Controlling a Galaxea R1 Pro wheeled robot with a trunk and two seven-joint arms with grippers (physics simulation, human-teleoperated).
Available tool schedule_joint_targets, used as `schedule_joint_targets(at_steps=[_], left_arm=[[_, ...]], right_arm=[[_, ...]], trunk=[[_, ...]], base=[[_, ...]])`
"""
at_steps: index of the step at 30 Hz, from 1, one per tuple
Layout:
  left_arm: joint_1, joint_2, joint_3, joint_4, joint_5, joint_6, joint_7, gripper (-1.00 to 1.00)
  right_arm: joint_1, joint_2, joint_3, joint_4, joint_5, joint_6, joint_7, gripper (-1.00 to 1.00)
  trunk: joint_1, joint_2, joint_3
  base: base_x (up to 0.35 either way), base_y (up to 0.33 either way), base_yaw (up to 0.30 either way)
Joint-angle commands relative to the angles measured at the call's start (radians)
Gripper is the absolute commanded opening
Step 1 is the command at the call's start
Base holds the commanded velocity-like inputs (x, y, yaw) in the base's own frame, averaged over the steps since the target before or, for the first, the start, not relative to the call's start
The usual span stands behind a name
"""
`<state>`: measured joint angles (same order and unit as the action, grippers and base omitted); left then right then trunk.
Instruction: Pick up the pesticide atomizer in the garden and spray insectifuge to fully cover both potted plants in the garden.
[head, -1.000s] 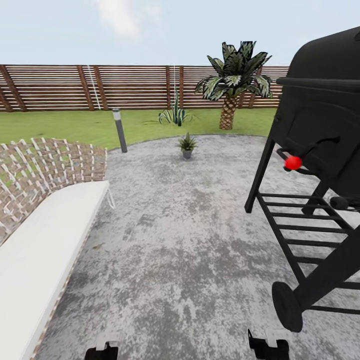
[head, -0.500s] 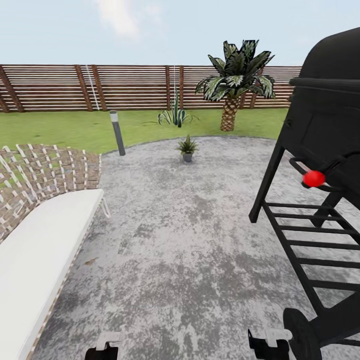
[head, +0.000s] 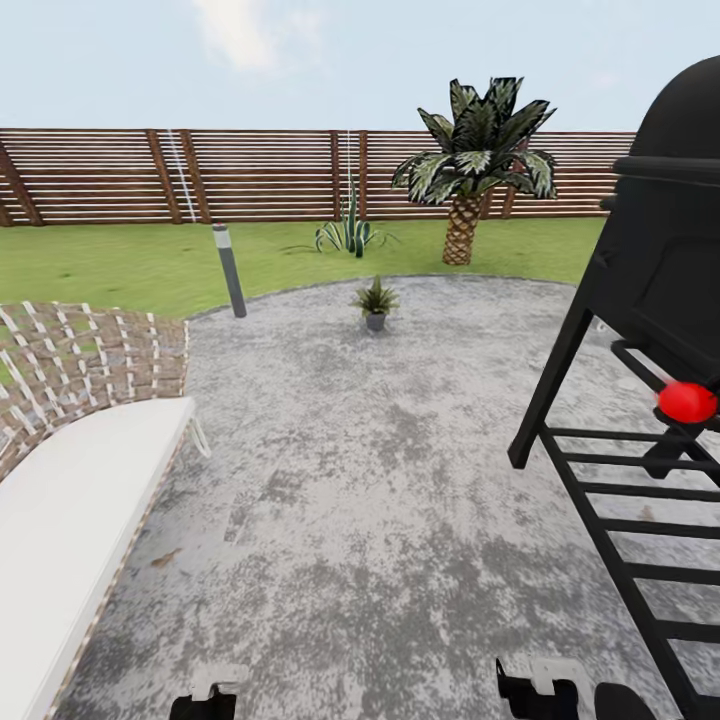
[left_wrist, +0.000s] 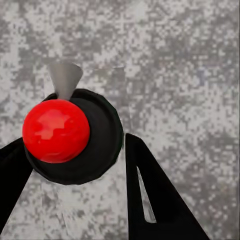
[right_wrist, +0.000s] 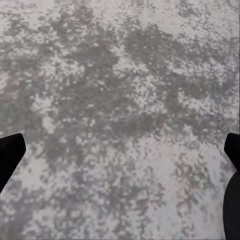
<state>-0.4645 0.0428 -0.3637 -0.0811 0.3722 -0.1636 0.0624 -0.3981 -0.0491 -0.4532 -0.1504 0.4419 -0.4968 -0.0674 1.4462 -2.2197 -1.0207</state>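
The pesticide atomizer (left_wrist: 70, 135), a dark bottle with a round red top and a grey nozzle, sits between the black fingers (left_wrist: 150, 195) of my left gripper (left_wrist: 75, 165), which is shut on it above the grey stone patio. My right gripper (right_wrist: 120, 155) is open, its dark fingertips at both edges of the right wrist view with bare patio between them. Both grippers, left (head: 210, 695) and right (head: 540, 690), hang low at the head view's bottom edge. One potted plant (head: 375, 303), small with pointed green leaves in a grey pot, stands at the patio's far edge, well ahead of me.
A black grill (head: 660, 300) with a red knob (head: 687, 402) stands close on the right. A wicker bench with a white cushion (head: 80, 480) runs along the left. A grey post (head: 228, 270), a striped spiky plant (head: 350, 232), a palm (head: 470, 160) and the fence (head: 200, 175) lie beyond.
The whole head view has shifted as the robot rolls: the grill slides off to the right, the bench drops lower left. Both grippers keep their places in the view.
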Motion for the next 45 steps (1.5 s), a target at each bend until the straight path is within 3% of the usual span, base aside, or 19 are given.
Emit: schedule_joint_targets(at_steps=[1, 45], left_arm=[[0.0, 0.0, -0.009, 0.0, 0.007, -0.002, 0.004, -1.0], [0.0, 0.0, -0.009, 0.0, 0.005, -0.002, 0.004, -1.0]], right_arm=[[-0.001, 0.0, -0.004, 0.002, 0.011, -0.003, -0.006, 1.0], [-0.001, 0.0, -0.004, 0.002, 0.011, -0.003, -0.006, 1.0]], trunk=[[0.0, 0.0, -0.001], [0.0, 0.0, -0.001]], base=[[0.339, 0.0, 0.0], [0.339, 0.0, 0.0]])
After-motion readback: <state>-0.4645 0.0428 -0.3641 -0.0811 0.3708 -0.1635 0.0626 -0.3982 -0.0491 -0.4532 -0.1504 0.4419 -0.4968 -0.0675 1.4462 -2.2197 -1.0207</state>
